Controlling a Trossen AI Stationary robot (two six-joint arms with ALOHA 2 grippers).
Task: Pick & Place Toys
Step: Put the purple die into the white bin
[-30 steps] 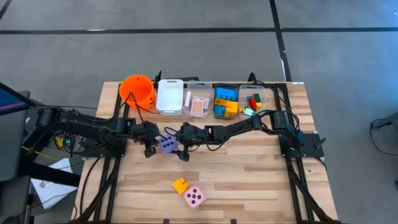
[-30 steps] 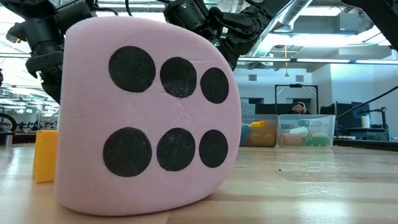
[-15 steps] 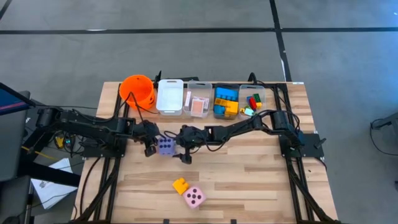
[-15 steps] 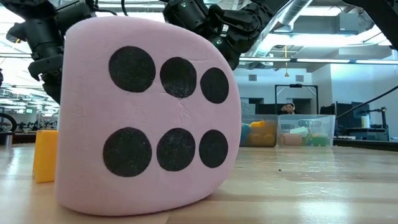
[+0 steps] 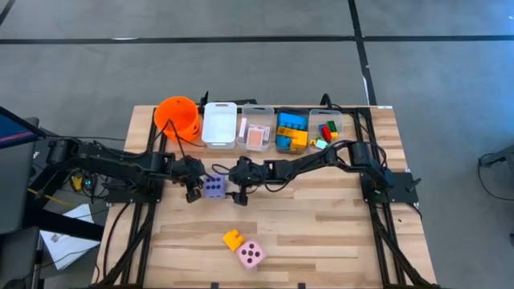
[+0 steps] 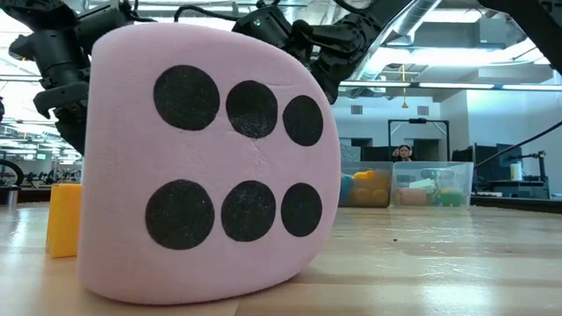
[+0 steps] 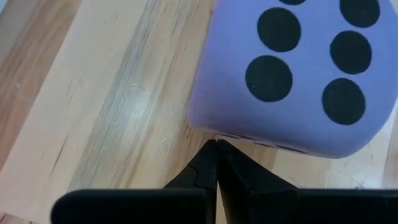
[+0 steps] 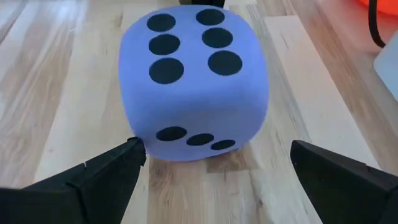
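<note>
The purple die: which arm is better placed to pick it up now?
Probably the right. The right claw is open and faces the purple die squarely, with one finger to each side. The left claw is shut, its tips meeting just short of the die, so it would have to open first.

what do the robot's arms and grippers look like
Both arms are dark, nearly black, built of jointed segments with thin black cables running alongside. The left gripper ends in flat matte-black fingers with straight edges; the right gripper has broad, angular black fingers. No markings or labels show.
</note>
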